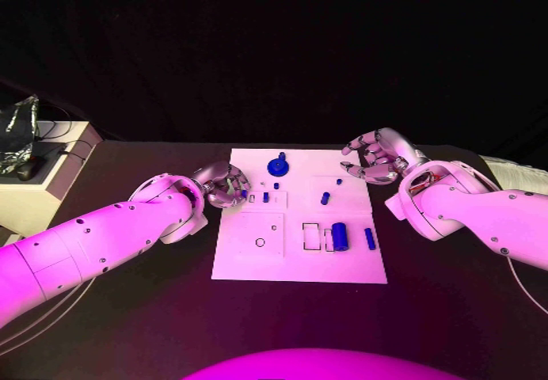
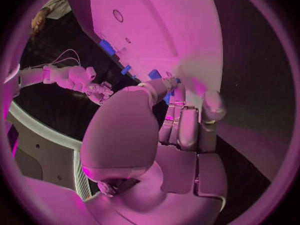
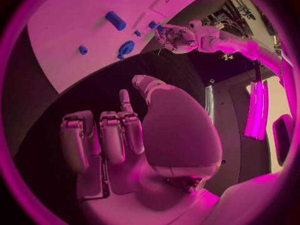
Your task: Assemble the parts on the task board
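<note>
The white task board (image 1: 245, 261) lies mid-table. On it are a round blue knob (image 1: 279, 166), a blue cylinder (image 1: 339, 233), a short blue bar (image 1: 369, 236) and several small blue pieces such as one (image 1: 325, 198). My left hand (image 1: 222, 184) hovers at the board's left edge, fingers curled, holding nothing; a small blue part (image 1: 243, 193) lies on the board near its fingertips. My right hand (image 1: 374, 156) is beside the board's far right corner, its fingers (image 3: 112, 137) curled in with nothing in them.
A beige box (image 1: 51, 158) with a crumpled silvery bag (image 1: 20, 127) stands at the table's far left. A pale object (image 1: 514, 170) sits at the right edge. Rectangular recesses (image 1: 313, 236) and a small round hole (image 1: 260, 242) mark the board's near half.
</note>
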You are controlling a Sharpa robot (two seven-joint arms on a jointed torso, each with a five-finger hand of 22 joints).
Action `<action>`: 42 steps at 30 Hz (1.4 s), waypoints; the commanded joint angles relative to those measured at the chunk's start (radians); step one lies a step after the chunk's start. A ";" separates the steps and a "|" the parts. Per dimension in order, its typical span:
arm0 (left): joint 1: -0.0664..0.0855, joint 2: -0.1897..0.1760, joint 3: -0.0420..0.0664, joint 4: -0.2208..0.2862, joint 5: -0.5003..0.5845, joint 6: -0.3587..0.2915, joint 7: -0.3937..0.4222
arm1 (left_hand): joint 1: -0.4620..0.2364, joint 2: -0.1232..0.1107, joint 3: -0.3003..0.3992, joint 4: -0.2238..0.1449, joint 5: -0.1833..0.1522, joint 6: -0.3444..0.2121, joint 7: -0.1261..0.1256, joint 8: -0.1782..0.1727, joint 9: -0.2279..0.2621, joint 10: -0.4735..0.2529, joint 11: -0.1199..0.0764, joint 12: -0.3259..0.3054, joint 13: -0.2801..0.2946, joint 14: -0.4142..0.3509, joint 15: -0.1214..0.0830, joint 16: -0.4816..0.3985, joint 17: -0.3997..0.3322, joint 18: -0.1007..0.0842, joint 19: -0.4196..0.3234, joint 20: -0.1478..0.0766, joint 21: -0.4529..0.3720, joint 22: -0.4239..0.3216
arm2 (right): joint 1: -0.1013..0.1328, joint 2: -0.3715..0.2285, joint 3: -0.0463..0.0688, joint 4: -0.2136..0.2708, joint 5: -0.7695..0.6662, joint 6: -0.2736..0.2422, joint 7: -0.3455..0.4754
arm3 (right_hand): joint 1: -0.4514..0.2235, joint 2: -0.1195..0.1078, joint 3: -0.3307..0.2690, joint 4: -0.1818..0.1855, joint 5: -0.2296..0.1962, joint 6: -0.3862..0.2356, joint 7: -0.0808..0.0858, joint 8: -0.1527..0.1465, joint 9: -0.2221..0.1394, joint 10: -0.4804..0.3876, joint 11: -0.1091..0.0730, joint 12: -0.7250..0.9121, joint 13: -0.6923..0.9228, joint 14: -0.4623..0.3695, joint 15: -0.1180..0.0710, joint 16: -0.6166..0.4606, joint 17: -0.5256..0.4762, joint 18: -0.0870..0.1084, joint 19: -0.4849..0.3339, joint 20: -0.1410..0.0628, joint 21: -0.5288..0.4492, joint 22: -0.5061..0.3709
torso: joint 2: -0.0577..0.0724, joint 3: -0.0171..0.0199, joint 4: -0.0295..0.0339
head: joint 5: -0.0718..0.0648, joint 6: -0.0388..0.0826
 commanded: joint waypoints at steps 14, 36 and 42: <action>-0.003 -0.004 0.013 0.016 -0.004 0.029 0.003 | -0.040 -0.042 -0.071 0.030 0.003 -0.091 -0.043 -0.027 -0.008 -0.058 -0.009 0.063 0.026 0.004 -0.003 0.011 0.009 -0.020 0.006 -0.007 0.000 0.001 | -0.001 0.001 0.000 0.001 -0.010 0.009 0.008 | -0.007 -0.001 0.003 0.000 0.004 -0.004 0.000 0.004 0.001 0.068 -0.008 0.003 0.226 0.093 -0.008 -0.006 0.211 0.003 0.099 -0.006 0.000 0.256 | 0.000 -0.0002 0.0003 | 0.001 0.001; -0.005 -0.063 0.195 0.072 0.242 0.150 -0.124 | -0.116 0.139 -0.605 0.262 0.025 -0.076 0.046 0.199 -0.057 -0.072 0.054 0.289 0.031 -0.023 0.050 -0.002 -0.054 -0.004 -0.028 0.043 -0.084 -0.068 | -0.001 0.001 0.000 -0.003 -0.010 0.012 0.006 | -0.008 -0.002 0.004 -0.002 0.003 -0.004 0.000 0.005 0.001 0.069 -0.008 0.004 0.226 0.093 -0.008 -0.006 0.211 0.003 0.098 -0.006 0.000 0.256 | -0.002 0.0030 -0.0004 | 0.007 0.014; 0.029 -0.049 0.200 0.018 0.236 0.291 -0.260 | -0.170 0.213 -0.591 0.261 0.026 0.034 -0.029 0.323 -0.022 0.131 -0.018 0.405 0.162 0.120 -0.015 0.051 0.177 -0.052 0.148 -0.013 0.099 0.095 | -0.001 0.003 0.000 -0.005 -0.010 0.014 0.003 | -0.009 -0.001 0.005 -0.002 0.003 -0.003 0.000 0.005 0.002 0.070 -0.008 0.005 0.228 0.093 -0.008 -0.006 0.212 0.002 0.099 -0.006 0.002 0.257 | -0.001 0.0010 0.0001 | 0.007 0.017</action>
